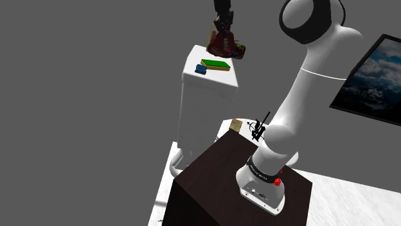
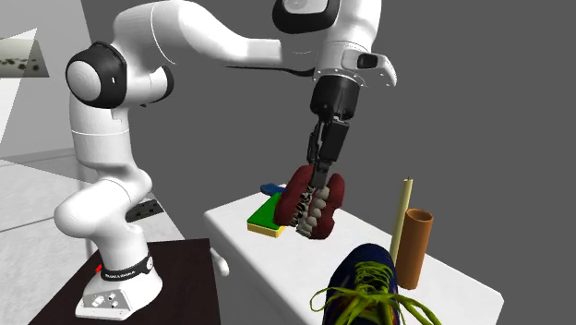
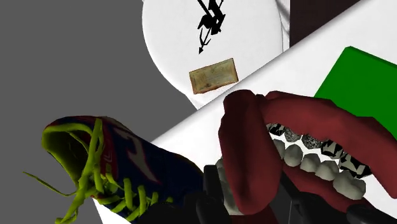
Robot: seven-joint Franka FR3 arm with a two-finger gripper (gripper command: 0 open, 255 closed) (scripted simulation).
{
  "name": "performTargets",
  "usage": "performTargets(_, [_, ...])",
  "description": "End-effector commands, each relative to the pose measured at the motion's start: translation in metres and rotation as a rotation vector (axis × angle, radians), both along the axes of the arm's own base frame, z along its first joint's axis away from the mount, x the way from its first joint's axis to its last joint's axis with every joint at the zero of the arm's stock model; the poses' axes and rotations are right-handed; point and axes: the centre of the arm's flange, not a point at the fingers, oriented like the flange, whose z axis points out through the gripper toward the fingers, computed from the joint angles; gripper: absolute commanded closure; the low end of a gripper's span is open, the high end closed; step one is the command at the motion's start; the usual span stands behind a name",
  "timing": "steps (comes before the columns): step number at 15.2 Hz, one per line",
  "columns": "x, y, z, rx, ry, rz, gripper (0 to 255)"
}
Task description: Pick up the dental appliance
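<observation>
Dentures are clamped by the tool and held up over the bench. Long axis is tilted steeply, teeth turned toward the second exterior camera.

Illumination is even and diffuse in all three views. The flat grey wall carries one uniform tone. The glossy white robot arm shades softly from bright upper surfaces to grey undersides, which indicates overhead light. The white box-shaped table has a top brighter than its side. The dark red denture model with white teeth appears matte. Edges are crisp near and far.
</observation>
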Motion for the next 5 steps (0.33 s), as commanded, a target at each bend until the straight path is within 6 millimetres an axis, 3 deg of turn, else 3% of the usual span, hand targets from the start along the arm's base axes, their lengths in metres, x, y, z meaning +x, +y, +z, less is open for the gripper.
performTargets(1, [0.012, 0.031, 0.012, 0.152, -0.070, 0.037, 255])
performTargets(5, [0.012, 0.031, 0.023, 0.152, -0.070, 0.037, 255])
